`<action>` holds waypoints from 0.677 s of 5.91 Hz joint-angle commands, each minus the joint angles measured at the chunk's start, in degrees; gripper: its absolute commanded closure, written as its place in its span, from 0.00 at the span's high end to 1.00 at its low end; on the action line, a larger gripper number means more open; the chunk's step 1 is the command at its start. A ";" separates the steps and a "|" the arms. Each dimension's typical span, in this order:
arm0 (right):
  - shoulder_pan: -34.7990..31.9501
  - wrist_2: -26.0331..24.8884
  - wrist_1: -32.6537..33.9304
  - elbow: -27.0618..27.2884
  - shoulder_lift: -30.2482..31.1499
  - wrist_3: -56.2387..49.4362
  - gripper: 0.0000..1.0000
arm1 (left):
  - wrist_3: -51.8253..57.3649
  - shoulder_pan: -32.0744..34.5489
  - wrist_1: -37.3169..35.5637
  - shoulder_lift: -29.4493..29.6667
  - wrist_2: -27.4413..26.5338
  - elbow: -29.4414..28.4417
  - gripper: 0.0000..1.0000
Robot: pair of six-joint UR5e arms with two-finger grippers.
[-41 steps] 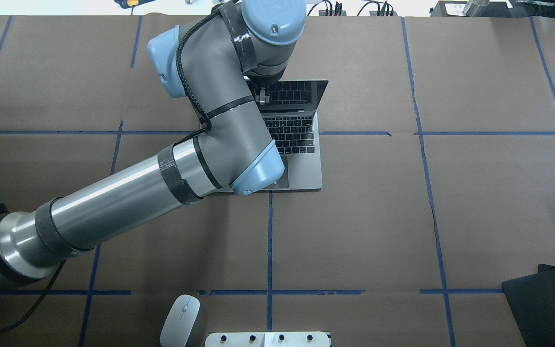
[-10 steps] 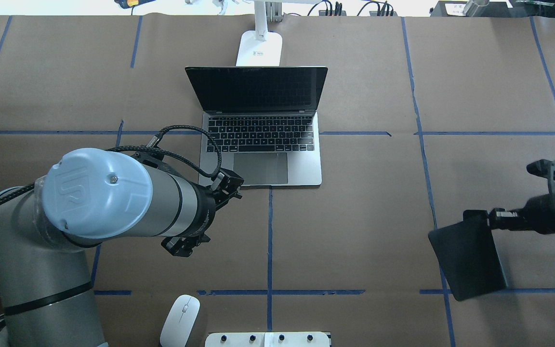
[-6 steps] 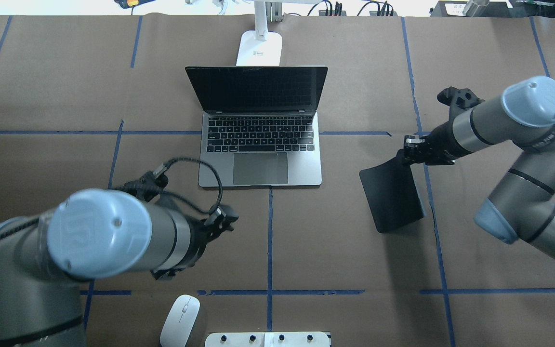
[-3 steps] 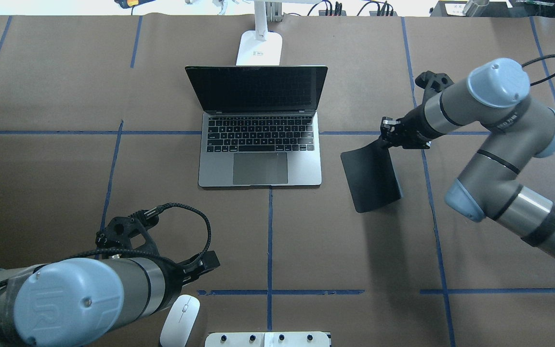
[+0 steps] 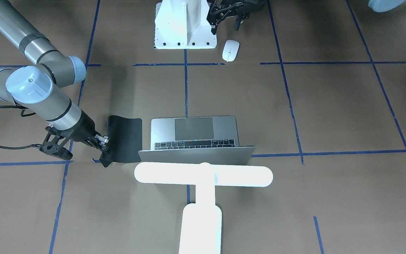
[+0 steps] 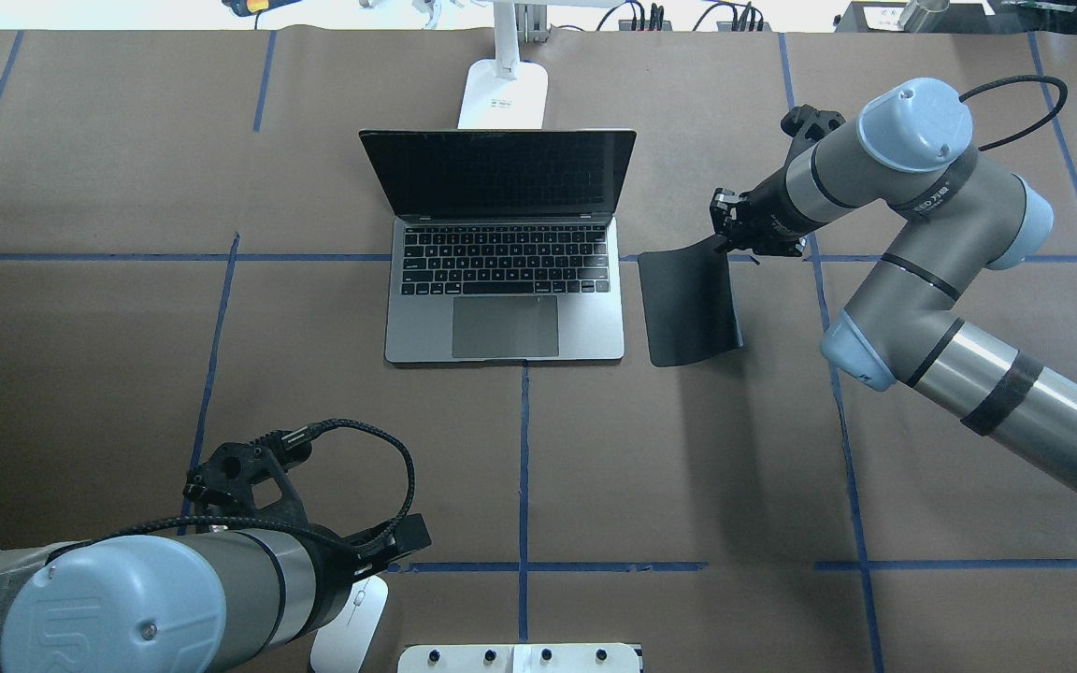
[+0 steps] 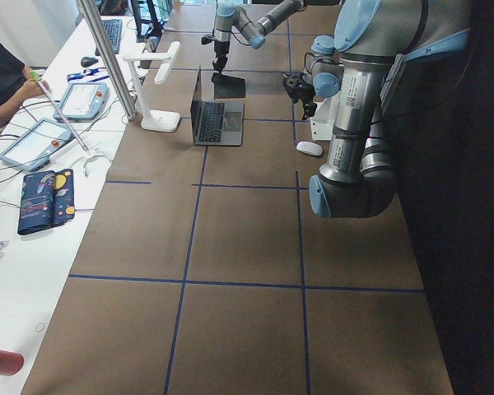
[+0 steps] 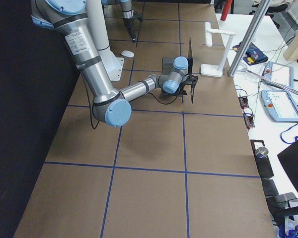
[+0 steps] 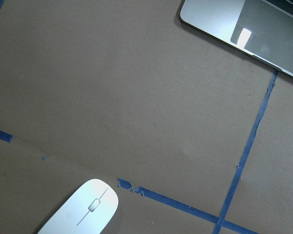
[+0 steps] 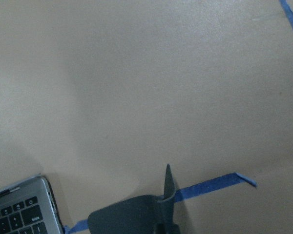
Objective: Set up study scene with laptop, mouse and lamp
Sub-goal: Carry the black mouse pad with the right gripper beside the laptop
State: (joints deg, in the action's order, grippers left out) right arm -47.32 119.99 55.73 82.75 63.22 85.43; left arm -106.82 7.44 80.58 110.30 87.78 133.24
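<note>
Right gripper (image 6: 724, 245) swung the black mat (image 6: 688, 304) beside the laptop (image 6: 506, 280), jaws pinching its corner. Left gripper (image 5: 228, 17) moved near the mouse (image 5: 230, 50) by the worktop's robot-side edge, jaws hidden, can't tell. Laptop open, lamp (image 5: 203, 174) behind; mat and mouse left.

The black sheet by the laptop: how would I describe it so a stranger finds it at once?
Find the open laptop mid-table. Right beside it, on the robot's right, the right gripper pinches a corner of a thin black mat. It is the only dark, floppy thing; the mouse and lamp are white.
</note>
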 commanded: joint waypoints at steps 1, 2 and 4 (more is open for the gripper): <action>0.12 -0.11 -0.19 -0.57 -0.21 0.18 0.53 | 6.07 -1.28 -0.25 -0.44 0.03 -0.44 1.00; 0.30 -0.46 -0.53 -0.48 -0.29 0.35 1.00 | 12.63 -1.81 -1.73 -0.44 0.29 -1.48 1.00; -0.05 -0.37 -0.80 0.22 -0.21 -0.35 1.00 | 27.03 -1.90 -3.50 -1.66 1.34 -1.76 0.99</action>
State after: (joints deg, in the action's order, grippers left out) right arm -47.19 119.62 55.06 82.69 62.96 85.31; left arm -86.87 5.61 77.69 109.39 88.55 131.73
